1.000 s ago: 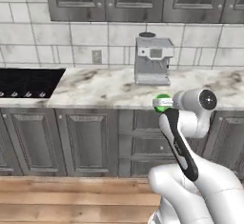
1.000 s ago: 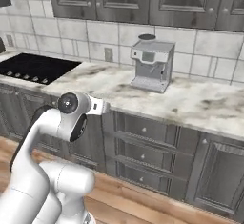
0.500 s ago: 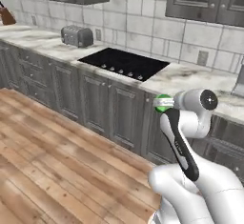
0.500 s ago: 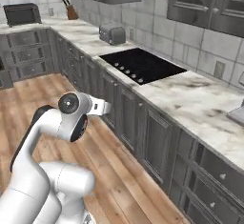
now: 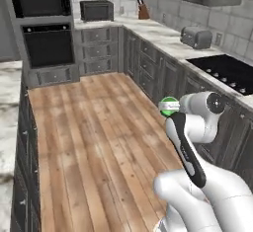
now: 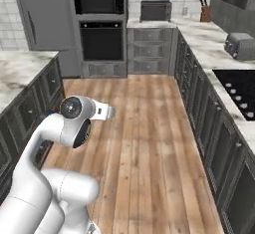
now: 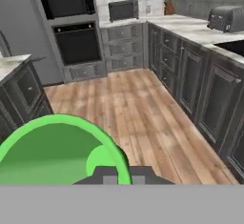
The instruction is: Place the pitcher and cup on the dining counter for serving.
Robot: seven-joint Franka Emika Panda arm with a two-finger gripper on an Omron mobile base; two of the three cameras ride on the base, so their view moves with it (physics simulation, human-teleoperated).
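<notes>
The pincer (image 7: 119,173) is clamped shut on the rim of the green cup (image 7: 57,151). The cup looks light, rigid and smooth, so it may slip; the rim grip suits it.

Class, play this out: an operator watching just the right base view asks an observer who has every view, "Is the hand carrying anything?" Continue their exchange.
Observer: Yes. The hand is shut on the green cup.
Operator: Where does it grip?
Observer: At the rim. The hand view looks into the cup's open mouth, and the hand is at the rim's near edge.
Operator: Anything inside?
Observer: No liquid that I can see. The inside looks plain green.
</notes>
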